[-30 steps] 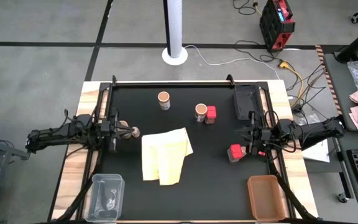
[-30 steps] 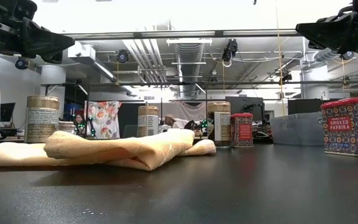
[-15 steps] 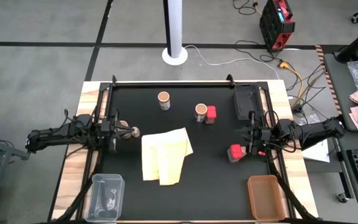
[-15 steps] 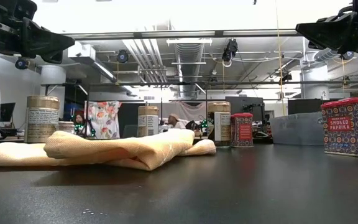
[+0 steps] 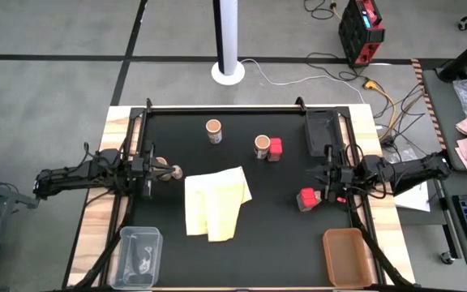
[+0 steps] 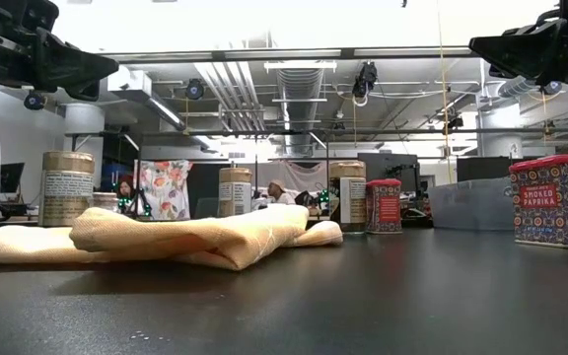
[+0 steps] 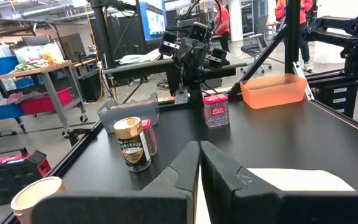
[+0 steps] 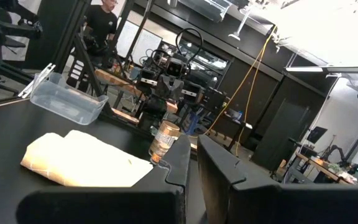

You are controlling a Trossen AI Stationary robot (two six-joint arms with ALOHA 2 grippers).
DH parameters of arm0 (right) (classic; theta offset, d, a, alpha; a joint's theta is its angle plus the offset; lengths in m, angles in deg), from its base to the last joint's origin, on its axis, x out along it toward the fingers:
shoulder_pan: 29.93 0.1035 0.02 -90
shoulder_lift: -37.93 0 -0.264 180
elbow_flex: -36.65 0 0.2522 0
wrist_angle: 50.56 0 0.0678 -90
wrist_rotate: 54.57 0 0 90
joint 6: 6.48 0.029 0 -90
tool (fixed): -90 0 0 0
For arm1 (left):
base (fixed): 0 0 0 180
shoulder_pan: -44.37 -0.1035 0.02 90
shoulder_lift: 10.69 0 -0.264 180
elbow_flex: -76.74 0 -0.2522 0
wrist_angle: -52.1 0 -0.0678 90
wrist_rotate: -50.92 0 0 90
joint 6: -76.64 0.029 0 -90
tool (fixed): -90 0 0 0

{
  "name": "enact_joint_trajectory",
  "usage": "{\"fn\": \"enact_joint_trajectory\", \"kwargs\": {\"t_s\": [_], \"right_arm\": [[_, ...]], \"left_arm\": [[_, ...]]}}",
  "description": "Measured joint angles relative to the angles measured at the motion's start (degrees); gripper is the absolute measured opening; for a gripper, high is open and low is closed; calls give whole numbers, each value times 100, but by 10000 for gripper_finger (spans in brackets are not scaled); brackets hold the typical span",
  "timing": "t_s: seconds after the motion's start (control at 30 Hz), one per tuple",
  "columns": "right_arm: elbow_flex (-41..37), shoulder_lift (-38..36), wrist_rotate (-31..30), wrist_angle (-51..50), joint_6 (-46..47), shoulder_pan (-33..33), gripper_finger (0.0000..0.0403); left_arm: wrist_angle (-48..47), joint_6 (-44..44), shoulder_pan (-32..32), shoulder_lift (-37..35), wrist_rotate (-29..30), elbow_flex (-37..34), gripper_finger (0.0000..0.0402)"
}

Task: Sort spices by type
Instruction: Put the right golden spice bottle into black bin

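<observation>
Nothing is seen to have shifted over the last second. Both hands, left (image 5: pixel 154 169) and right (image 5: pixel 321 183), hang nearly closed and empty at mid-frame edges. Jars (image 5: pixel 213 130) and red tins (image 5: pixel 307 199) lie scattered unsorted; sorting appears unstarted or paused.

Left tool (image 5: pixel 154 169) and right tool (image 5: pixel 323 185) hover (fingers together).

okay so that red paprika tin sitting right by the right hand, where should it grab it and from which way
Grip the red paprika tin across its two flat side walls, below the lid, coming down from above. It stands upright and alone on the mat, and its blocky shape gives parallel faces. The right hand, shut now, would need to open first.
</observation>
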Motion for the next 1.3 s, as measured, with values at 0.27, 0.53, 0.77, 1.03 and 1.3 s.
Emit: {"fn": "enact_joint_trajectory", "kwargs": {"t_s": [0.27,0.53,0.77,1.03,1.3], "right_arm": [[0,-1,2,51,181,1,22],[271,157,-795,412,2111,-15,22],[1418,1043,-2191,-487,2275,-17,22],[2264,1964,-3079,-2258,3178,-17,22],[2633,1953,-3171,-3155,5320,-5,22]], "left_arm": [[989,-2116,0,3,-162,-5,0],[2492,-2585,4,219,-22,12,0],[2768,-1824,3,1145,660,-3,0],[2836,-1353,4,1717,764,-3,0],[2945,-1480,-2,2042,2059,-1,0]]}}
